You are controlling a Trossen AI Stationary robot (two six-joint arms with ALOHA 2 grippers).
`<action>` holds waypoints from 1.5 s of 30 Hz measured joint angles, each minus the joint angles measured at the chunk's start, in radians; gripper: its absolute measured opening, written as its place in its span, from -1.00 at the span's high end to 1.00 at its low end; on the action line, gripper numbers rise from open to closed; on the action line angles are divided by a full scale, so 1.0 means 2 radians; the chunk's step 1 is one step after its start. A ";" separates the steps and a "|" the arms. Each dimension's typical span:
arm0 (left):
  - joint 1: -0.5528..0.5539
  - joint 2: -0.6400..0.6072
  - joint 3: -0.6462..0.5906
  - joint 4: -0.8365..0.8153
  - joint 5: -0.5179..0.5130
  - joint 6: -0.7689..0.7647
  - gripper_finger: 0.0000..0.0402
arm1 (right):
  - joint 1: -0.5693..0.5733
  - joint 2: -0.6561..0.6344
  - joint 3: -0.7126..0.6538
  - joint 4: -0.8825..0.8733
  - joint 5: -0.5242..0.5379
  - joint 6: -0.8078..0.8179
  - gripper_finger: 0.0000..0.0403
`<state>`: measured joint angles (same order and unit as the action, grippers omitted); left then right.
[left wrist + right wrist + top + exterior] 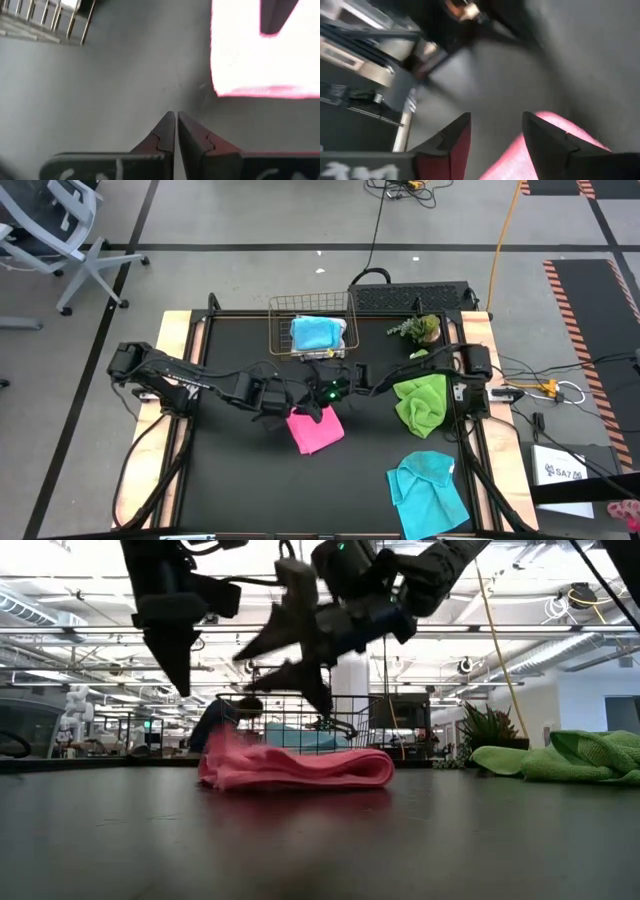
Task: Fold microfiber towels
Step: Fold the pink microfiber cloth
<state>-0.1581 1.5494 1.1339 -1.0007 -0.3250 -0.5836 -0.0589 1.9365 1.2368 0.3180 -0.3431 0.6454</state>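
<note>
A pink microfiber towel (pixel 316 430) lies folded flat on the black mat (pixel 240 480), also seen in the low view (pixel 295 768). My left gripper (pixel 275 410) hangs shut above the mat, just off the towel's left side, its fingers pointing down (pixel 183 680); the left wrist view shows the shut tips (pixel 175 116) beside the towel (pixel 265 60). My right gripper (pixel 318 408) hovers open over the towel's far edge (pixel 290 670), with the towel (pixel 520 155) below its spread fingers (pixel 497 117). Neither gripper touches the towel.
A copper wire basket (pixel 310 330) at the far edge holds a blue towel (pixel 314 332). A lime green towel (pixel 422 402) lies crumpled at the right, a cyan towel (pixel 428 490) near the front right. A small plant (pixel 418 328) stands far right.
</note>
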 joint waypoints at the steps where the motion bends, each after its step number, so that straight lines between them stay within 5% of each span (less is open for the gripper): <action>1: 0.000 0.000 0.000 0.007 -0.003 0.004 0.88 | 0.000 -0.005 0.001 0.000 0.000 -0.005 0.13; 7: 0.002 0.001 0.000 0.062 -0.010 0.035 0.89 | 0.004 -0.036 0.000 -0.118 -0.031 -0.025 0.21; 17: 0.008 0.069 0.000 0.138 0.037 0.059 0.99 | 0.053 -0.041 -0.001 -0.259 -0.023 -0.044 0.96; 30: 0.006 0.121 0.000 0.150 0.061 0.055 0.99 | 0.064 -0.041 -0.001 -0.296 0.016 -0.040 1.00; 45: 0.006 0.123 -0.004 0.126 0.059 0.057 0.99 | 0.070 -0.041 -0.086 -0.211 0.028 0.011 1.00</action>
<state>-0.1455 1.7963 1.1264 -0.7492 -0.2072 -0.4691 0.0809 1.8538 1.0646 -0.1038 -0.2872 0.6666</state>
